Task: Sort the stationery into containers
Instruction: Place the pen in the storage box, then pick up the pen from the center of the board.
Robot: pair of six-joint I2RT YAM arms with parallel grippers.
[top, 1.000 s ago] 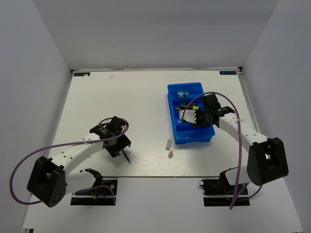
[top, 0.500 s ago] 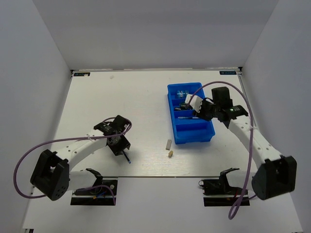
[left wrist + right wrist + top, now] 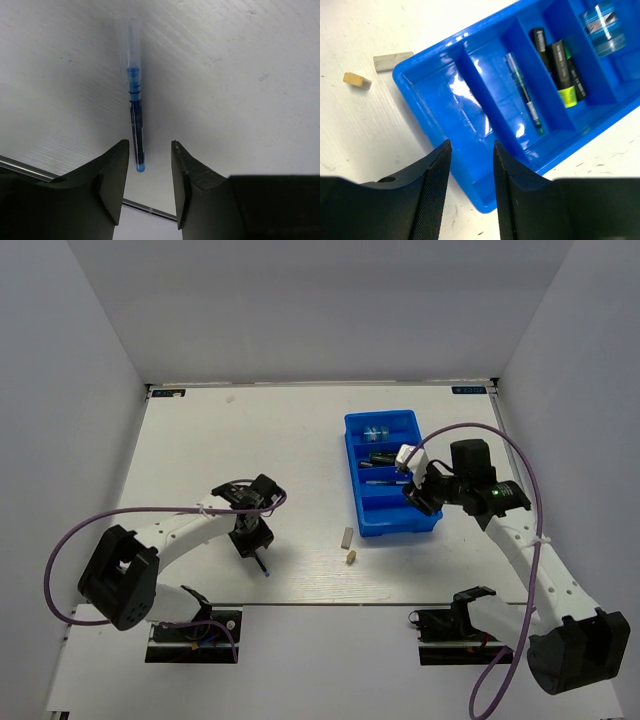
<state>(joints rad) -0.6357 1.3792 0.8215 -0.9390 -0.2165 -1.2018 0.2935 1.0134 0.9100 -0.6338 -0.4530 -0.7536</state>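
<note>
A thin blue pen lies on the white table; its blue end sits just between the tips of my open, empty left gripper, close to the left finger. From above the pen pokes out just below the left gripper. The blue tray holds a thin pen, highlighters and a blue pack in separate compartments. My right gripper is open and empty above the tray's near empty compartment and right edge. A grey eraser and a tan piece lie left of the tray.
The eraser and the tan piece lie on the table between the two arms, near the tray's front left corner. White walls enclose the table on three sides. The table's front edge runs just beyond the pen's blue end.
My right gripper has pulled up out of the tray, open. My left gripper has turned slightly over the pen.
</note>
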